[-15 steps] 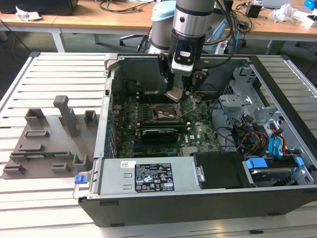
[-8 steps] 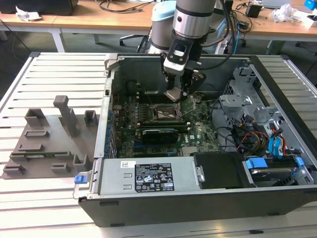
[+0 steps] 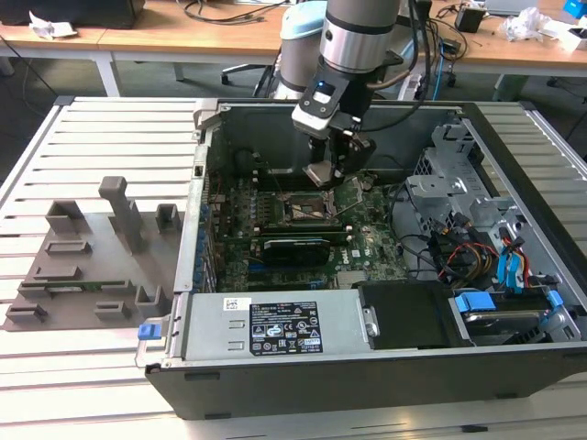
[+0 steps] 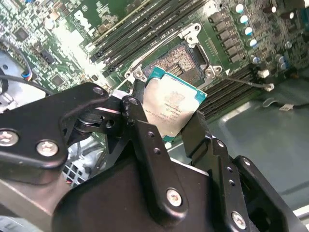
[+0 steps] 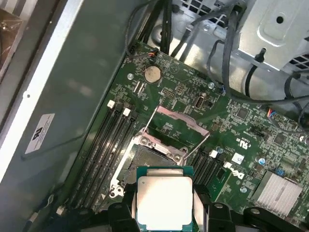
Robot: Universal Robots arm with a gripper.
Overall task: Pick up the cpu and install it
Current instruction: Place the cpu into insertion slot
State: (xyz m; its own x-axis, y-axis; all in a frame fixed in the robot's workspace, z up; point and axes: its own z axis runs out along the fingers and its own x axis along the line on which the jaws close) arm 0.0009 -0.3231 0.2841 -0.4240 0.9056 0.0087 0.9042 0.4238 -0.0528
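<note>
Silvery metal with a teal rim marks the cpu (image 4: 173, 107). The two black fingers of the gripper (image 5: 164, 207) are clamped on its edges, and it hangs just above the open socket (image 5: 155, 162) of the green motherboard (image 5: 241, 125), not touching it. Picking up looks done; the step in hand is bringing the chip over the socket.

In the first wrist view the chip appears turned a little against the socket's sides. Seating it, I judge, calls for squaring the edges up and lowering it flat with little force.

The raised socket frame (image 5: 176, 121) and its thin wire levers (image 5: 198, 146) stand close by and could catch a finger. Memory slots (image 5: 101, 145) run beside the socket. Cables (image 3: 449, 261) and a drive cage (image 3: 440, 179) lie well apart, toward the exterior view's right.
</note>
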